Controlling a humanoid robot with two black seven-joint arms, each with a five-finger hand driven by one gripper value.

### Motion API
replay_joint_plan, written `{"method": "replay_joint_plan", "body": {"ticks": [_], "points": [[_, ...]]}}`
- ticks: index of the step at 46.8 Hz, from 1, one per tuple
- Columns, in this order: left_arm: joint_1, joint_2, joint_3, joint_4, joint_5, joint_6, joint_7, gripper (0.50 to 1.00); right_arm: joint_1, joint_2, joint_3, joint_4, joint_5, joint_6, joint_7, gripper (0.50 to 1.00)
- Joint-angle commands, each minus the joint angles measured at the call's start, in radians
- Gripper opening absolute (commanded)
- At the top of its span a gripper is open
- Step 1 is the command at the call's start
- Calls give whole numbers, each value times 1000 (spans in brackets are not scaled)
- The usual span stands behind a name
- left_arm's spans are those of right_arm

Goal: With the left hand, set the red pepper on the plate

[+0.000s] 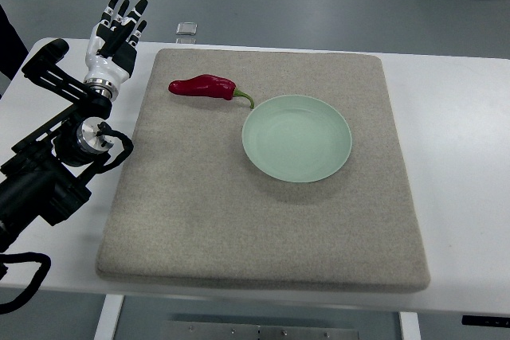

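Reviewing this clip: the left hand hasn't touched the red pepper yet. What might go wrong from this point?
1. The red pepper lies flat on the mat, slim and rounded; the open left hand may roll or push it away rather than grasp it.
2. Its green stem points at the plate, almost touching the rim; a nudge toward it could jostle the plate.
3. The plate looks shallow, so a pepper released off-centre might slide or roll off.

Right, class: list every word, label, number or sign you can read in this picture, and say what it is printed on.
None can be read.
The red pepper, plate, grey mat, white table and left hand show no print.
The small clear object at the table's far edge shows no legible marking.
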State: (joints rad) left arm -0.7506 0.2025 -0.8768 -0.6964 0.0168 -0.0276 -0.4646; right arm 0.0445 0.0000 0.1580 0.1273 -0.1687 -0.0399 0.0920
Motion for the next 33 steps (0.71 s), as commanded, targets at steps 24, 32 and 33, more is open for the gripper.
{"method": "replay_joint_plan", "body": {"ticks": [24,32,33], "points": [[2,9,-4,0,0,-41,1,1000,0,0,0,0,0,0,0,932],[4,11,-4,2,-8,-66,0,1000,0,0,0,0,0,0,0,932],[4,11,-4,3,-8,-66,1,1000,0,0,0,0,0,0,0,932]]}}
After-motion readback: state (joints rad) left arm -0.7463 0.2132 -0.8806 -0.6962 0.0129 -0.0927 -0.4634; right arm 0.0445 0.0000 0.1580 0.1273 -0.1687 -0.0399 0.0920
